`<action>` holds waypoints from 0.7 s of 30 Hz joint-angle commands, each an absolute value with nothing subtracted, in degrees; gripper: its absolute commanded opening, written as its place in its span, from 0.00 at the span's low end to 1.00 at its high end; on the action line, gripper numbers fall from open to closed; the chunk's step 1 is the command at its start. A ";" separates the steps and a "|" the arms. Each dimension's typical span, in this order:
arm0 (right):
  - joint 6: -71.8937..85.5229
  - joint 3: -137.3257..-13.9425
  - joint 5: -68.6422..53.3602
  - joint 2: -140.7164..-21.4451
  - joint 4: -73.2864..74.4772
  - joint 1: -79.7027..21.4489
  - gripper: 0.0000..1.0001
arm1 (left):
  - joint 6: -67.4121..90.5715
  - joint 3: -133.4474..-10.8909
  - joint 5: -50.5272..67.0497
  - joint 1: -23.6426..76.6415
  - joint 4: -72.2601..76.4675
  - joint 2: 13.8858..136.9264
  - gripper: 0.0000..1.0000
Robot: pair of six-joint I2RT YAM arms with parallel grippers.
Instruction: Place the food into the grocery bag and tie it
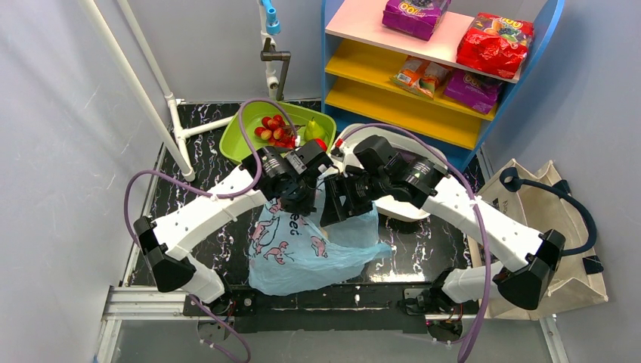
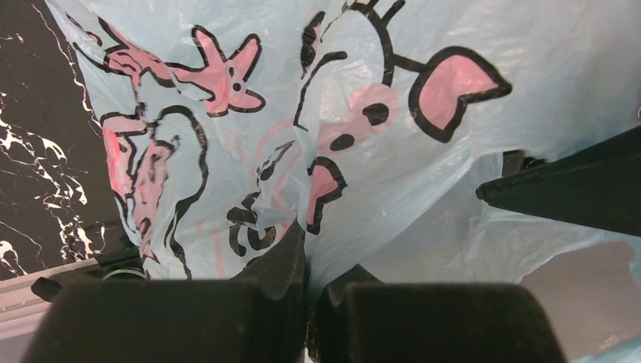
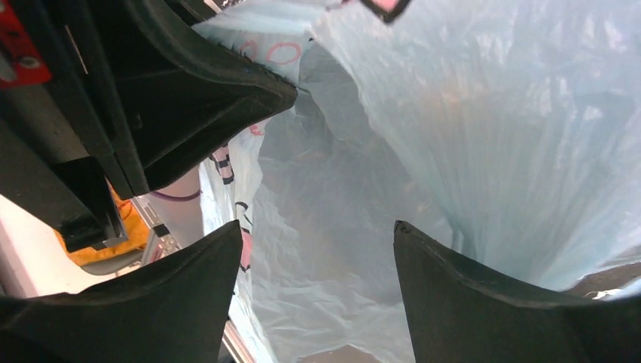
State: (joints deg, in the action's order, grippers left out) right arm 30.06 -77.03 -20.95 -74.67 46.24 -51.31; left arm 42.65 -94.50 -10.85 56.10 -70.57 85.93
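Our left gripper (image 2: 308, 263) is pressed together on a fold of the grocery bag (image 1: 302, 253), holding its mouth up. The right gripper (image 3: 317, 227) stands spread just beside it (pale film fills the gap between its fingers). The bag lies mid-bench (image 1: 423, 249), toward the near edge. The food (image 1: 274, 130) sits in a green tray (image 1: 234, 141) at the far edge.

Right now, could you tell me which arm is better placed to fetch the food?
Right, probably: the right gripper is open and empty, while the left gripper is shut on the grocery bag; the food lies in the green bin.
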 commanded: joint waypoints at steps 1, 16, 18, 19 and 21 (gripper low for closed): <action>29.81 -80.26 -21.08 -74.80 43.95 -51.86 0.82 | 43.12 -93.85 -9.84 55.22 -70.82 83.28 0.00; 26.04 -91.59 -18.24 -77.22 49.84 -51.86 0.88 | 41.79 -88.12 -11.01 54.50 -71.74 80.62 0.00; 25.57 -92.68 -16.33 -76.81 51.14 -51.90 0.88 | 41.60 -86.76 -11.75 54.34 -72.34 79.72 0.00; 25.50 -93.01 -15.25 -76.44 51.66 -51.86 0.89 | 41.45 -86.15 -12.30 54.21 -72.65 79.20 0.00; 25.34 -93.52 -12.58 -75.54 53.07 -51.79 0.89 | 40.77 -85.44 -13.60 53.62 -73.63 78.22 0.00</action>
State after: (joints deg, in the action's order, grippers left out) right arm 26.72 -89.27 -17.30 -77.36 52.93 -51.62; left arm 42.00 -87.61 -10.76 54.19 -69.25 80.84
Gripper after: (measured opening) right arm 0.884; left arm 0.008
